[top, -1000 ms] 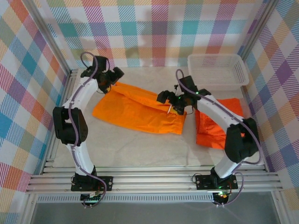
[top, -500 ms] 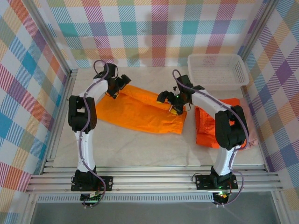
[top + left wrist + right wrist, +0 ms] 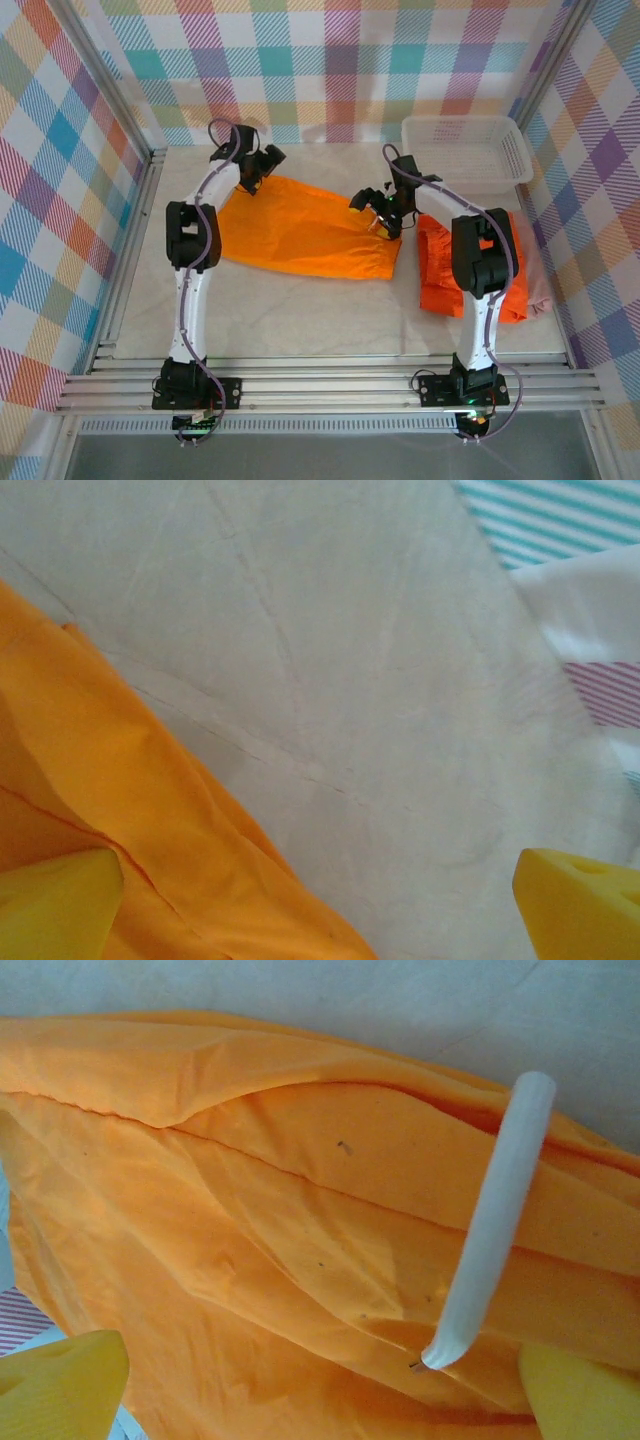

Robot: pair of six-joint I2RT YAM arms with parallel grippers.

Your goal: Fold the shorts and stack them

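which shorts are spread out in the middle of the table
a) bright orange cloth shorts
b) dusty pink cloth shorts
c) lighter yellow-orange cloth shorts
c: the lighter yellow-orange cloth shorts lie spread out mid-table, while the bright orange cloth shorts sit bunched off to the right and the dusty pink cloth shorts peek out at the right edge.

We see the yellow-orange shorts (image 3: 300, 235) as thin, matt cloth, softly creased, with fine stitched seams. Their drawstring (image 3: 490, 1230) is a smooth white cord with a slight sheen. Beneath them the table cover (image 3: 300, 310) looks pale, matt and wrinkled. Right of them the bright orange shorts (image 3: 437, 275) are a similar matt cloth. Behind and to the right, the basket (image 3: 465, 150) is white plastic mesh.
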